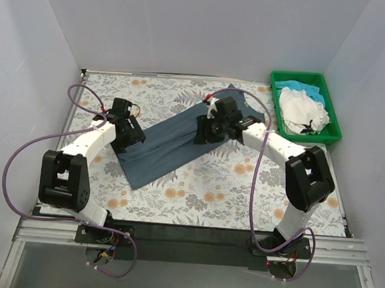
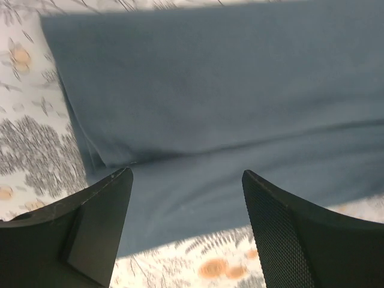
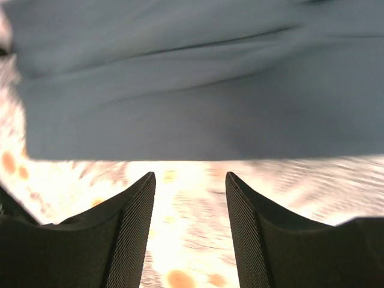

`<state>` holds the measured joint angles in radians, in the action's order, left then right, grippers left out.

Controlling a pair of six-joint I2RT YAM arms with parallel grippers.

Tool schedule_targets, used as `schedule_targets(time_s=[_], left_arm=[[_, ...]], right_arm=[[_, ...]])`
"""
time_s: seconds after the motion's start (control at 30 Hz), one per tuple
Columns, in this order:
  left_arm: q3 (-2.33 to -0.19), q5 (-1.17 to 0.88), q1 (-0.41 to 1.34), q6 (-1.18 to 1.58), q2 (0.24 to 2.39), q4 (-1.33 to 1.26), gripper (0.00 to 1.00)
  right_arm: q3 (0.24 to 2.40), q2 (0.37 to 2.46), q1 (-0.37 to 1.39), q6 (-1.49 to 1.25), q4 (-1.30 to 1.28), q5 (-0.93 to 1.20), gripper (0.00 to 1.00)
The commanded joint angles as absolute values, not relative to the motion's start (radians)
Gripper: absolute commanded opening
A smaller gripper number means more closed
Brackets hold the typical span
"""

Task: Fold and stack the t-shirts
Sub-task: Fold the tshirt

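The dark slate blue-grey t-shirt [image 1: 169, 145] lies folded into a long band, slanting across the floral table from near left to far right. It fills the left wrist view [image 2: 228, 102] and the upper part of the right wrist view [image 3: 198, 90]. My left gripper [image 1: 131, 138] is open and empty over the band's near-left end [image 2: 186, 177]. My right gripper [image 1: 207, 128] is open and empty over the band's middle, fingertips above the shirt. The white t-shirt [image 1: 304, 110] and the turquoise-blue t-shirt [image 1: 292, 86] lie crumpled in the green tray.
The green plastic tray [image 1: 334, 126] stands at the far right corner. White walls close the table on three sides. Purple cables loop from both arms. The floral tablecloth [image 1: 209, 192] lies bare in front of the shirt.
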<state>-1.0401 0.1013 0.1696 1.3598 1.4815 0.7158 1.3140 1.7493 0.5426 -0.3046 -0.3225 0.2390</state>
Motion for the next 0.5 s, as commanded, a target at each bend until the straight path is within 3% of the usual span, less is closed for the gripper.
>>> schedule_targets(time_s=[0.0, 0.27, 0.47], left_arm=[[-1.091, 0.158, 0.134, 1.312, 1.528, 0.650, 0.67], [-1.072, 0.141, 0.086, 1.301, 1.634, 0.609, 0.65], [-0.986, 0.060, 0.083, 1.310, 1.641, 0.601, 0.65]], right_arm=[[1.313, 1.782, 0.670, -0.379, -0.227, 0.238, 0.48], [1.497, 2.032, 0.874, -0.380, -0.167, 0.255, 0.49], [1.511, 2.140, 0.913, -0.373, -0.163, 0.264, 0.49]])
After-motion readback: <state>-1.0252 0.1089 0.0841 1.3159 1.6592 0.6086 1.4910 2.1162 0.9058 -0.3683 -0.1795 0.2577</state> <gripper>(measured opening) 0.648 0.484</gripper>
